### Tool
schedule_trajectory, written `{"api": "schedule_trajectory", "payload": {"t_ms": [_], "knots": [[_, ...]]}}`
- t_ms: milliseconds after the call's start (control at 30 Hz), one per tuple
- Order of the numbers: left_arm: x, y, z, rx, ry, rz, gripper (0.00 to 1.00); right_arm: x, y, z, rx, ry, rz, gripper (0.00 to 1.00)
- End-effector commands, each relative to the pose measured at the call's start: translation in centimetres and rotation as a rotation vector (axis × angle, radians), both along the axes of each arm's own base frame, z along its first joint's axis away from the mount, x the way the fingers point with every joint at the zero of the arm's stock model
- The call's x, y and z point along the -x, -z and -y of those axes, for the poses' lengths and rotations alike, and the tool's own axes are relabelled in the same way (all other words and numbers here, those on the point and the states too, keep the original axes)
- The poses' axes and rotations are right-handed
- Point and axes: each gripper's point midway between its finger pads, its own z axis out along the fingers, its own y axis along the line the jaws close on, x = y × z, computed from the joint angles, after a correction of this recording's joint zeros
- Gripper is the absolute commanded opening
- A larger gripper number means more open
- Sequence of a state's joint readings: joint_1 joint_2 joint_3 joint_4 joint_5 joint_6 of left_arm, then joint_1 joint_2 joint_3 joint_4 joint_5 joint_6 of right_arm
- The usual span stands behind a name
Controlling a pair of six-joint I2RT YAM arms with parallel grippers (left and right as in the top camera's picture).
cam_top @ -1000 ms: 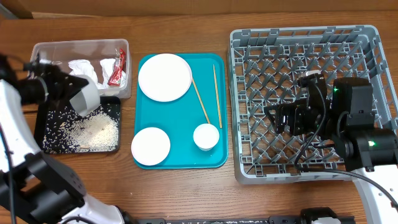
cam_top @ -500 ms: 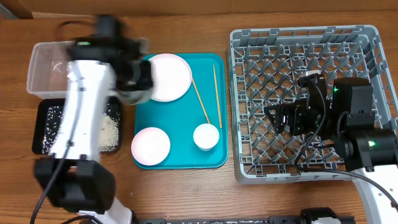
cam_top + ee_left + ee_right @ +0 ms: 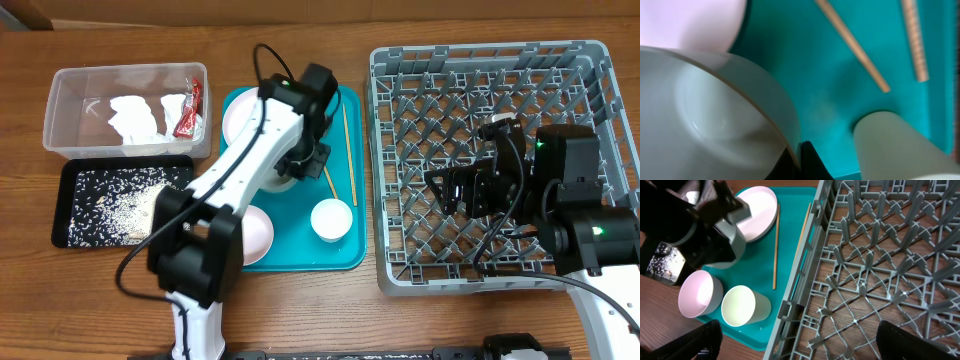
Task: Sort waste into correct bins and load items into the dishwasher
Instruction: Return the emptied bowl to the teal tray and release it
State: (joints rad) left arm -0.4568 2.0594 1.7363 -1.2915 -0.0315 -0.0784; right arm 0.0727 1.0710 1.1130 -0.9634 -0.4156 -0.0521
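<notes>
On the far left, the clear tub (image 3: 60, 92) holds the napkins (image 3: 130, 108) and red wrapper (image 3: 190, 110). The rice grains (image 3: 130, 205) lie in the black tray (image 3: 70, 190) at its 6 o'clock. Our left gripper (image 3: 800, 159) was over that tray a second ago and has swung to the teal tray (image 3: 300, 255), clenched on the rim of a bowl (image 3: 715, 115). We judge the waste sorted and loading next.

The arm hides most of the plate (image 3: 235, 118), part of one chopstick (image 3: 318, 150) and part of the second bowl (image 3: 256, 232) at 7 o'clock. The cup (image 3: 331, 219) stands at 5 o'clock. Nothing sits in the rack (image 3: 490, 52) yet; above it the right gripper (image 3: 447, 192) hovers, fingers spread and holding nothing. The blurred wrist view cannot show whether grains cling inside the held bowl.
</notes>
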Motion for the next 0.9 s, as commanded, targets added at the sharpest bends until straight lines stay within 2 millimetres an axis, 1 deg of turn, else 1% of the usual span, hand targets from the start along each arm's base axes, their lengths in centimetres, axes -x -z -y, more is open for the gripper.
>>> {"api": "schedule_trajectory", "payload": {"t_ms": [0,67,133,367,467,600,700,800,867], "knots": [[0.2,1.7,-0.5,-0.054,-0.033,-0.045,0.04,-0.2,-0.8,-0.2,-0.011,-0.007,0.021,1.00],[0.7,2.5,-0.7,-0.067,-0.038,-0.083,0.04,-0.2,-0.8,-0.2,-0.011,-0.007,0.021,1.00],[1.1,2.9,-0.8,-0.078,-0.038,-0.104,0.04,-0.2,-0.8,-0.2,-0.011,-0.007,0.021,1.00],[1.2,3.0,-0.9,-0.084,-0.044,-0.112,0.04,-0.2,-0.8,-0.2,-0.011,-0.007,0.021,1.00],[1.3,2.9,-0.9,-0.085,-0.044,-0.114,0.22,-0.2,-0.8,-0.2,-0.011,-0.007,0.021,1.00],[1.3,2.7,-0.9,-0.085,-0.043,-0.113,0.42,-0.2,-0.9,-0.2,-0.011,-0.007,0.021,1.00],[1.1,2.0,-0.9,-0.083,-0.043,-0.111,0.49,-0.2,-0.9,-0.2,-0.011,-0.007,0.021,1.00],[0.7,0.5,-0.7,-0.079,-0.044,-0.101,0.51,-0.2,-0.9,-0.2,-0.011,-0.007,0.021,1.00],[0.3,-1.1,-0.5,-0.071,-0.045,-0.085,0.51,-0.2,-0.8,-0.2,-0.011,-0.007,0.021,1.00]]}}
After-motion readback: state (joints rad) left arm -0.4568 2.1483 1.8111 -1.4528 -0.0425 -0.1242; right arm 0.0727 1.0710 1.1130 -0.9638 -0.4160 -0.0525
